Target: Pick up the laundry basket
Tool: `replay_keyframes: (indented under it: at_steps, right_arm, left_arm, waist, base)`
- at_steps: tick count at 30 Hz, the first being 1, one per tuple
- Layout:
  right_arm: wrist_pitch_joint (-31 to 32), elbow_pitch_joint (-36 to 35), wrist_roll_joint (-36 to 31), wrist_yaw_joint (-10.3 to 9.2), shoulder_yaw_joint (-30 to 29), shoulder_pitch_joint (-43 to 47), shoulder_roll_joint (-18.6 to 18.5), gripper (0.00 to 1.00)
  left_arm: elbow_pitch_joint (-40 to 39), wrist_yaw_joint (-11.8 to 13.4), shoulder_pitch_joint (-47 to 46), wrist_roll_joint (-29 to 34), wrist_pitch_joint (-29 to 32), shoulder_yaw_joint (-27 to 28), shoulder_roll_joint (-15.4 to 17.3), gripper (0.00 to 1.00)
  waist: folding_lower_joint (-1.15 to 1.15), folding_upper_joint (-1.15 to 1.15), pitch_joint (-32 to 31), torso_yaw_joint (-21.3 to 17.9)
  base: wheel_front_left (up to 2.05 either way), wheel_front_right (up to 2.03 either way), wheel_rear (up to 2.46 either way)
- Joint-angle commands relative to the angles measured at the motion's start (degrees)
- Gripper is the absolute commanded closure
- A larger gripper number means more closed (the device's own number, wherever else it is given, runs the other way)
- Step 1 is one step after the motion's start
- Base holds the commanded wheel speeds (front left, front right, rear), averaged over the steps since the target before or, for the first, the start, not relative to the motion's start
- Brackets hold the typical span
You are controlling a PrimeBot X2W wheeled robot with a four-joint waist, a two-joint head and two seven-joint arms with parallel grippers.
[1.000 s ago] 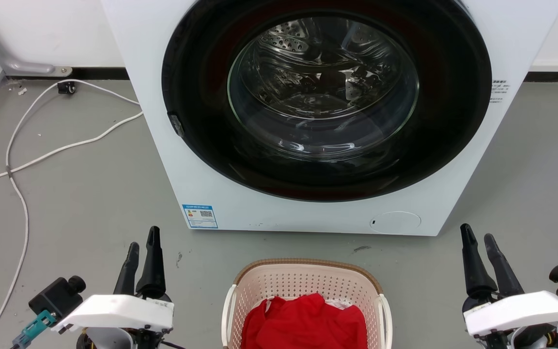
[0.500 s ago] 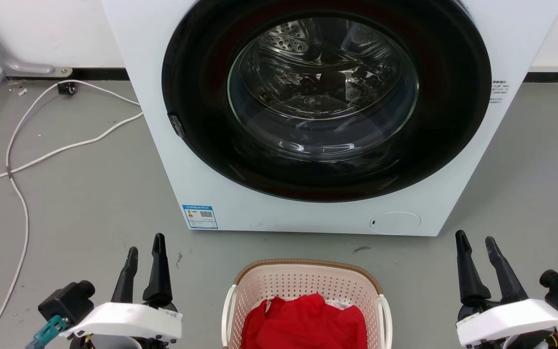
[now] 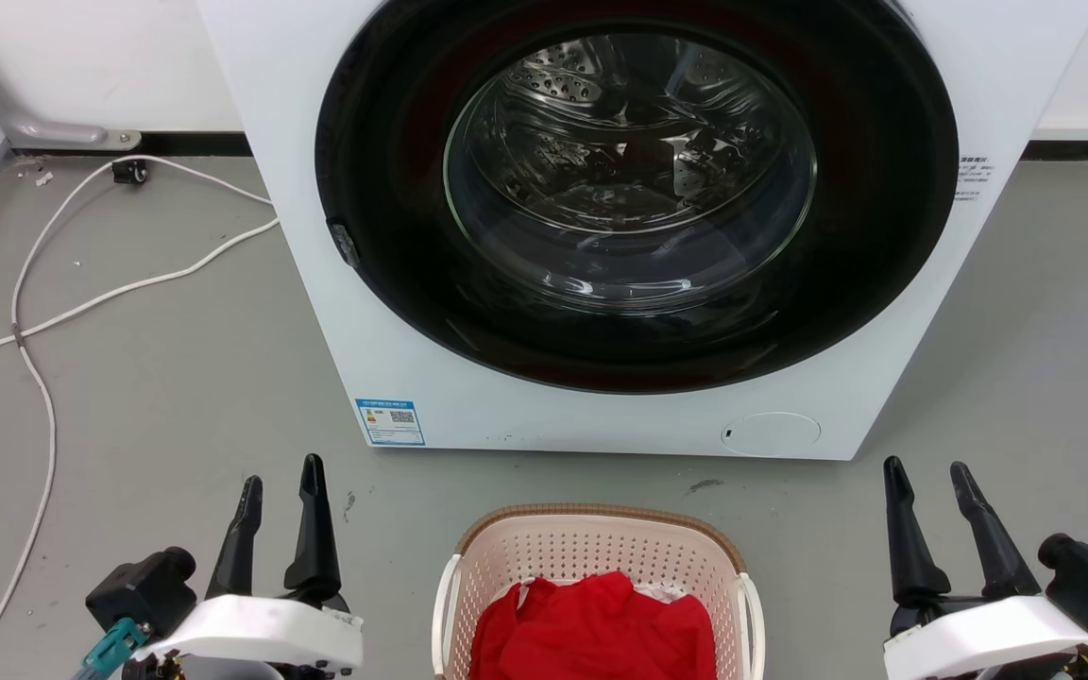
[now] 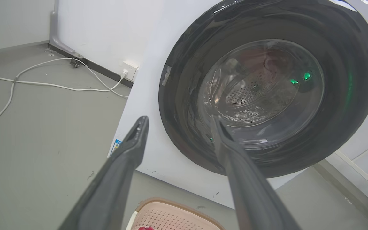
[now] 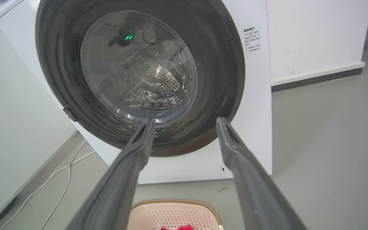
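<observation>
Left gripper [image 3: 281, 472] at 7 o'clock and right gripper [image 3: 926, 466] at 5 stand spread, empty. At 6 o'clock sits the cream-pink perforated plastic laundry basket [image 3: 601, 548], probably light and stiff; its white side handles [image 3: 752, 604] suit gripping.

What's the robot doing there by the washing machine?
The robot is in front of a white washer. The laundry basket sits on the floor between its arms, with red clothes inside. Its left gripper and right gripper are both open, one on each side of the basket, touching nothing. The basket is not picked up yet.
</observation>
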Motion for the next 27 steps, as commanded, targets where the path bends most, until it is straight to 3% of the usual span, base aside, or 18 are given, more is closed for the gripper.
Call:
replay_keyframes:
  at_steps: [1, 27]
  right_arm:
    - [-0.57, -0.69, -1.59, 0.00, 0.02, 0.16, 0.01, 0.00]
    - [-3.72, -1.56, -15.20, -0.01, 0.67, 1.90, 0.07, 0.00]
  left_arm:
    - [-0.74, 0.26, 0.45, 1.41, -0.44, -0.03, 0.11, 0.00]
    - [-0.82, 1.33, 2.01, 13.22, -3.67, -1.17, 0.11, 0.00]
  waist:
    - [0.00, 0.00, 0.03, -0.01]
    - [0.00, 0.00, -0.07, -0.10]
  base:
    - [0.00, 0.00, 0.00]
    - [0.00, 0.00, 0.00]
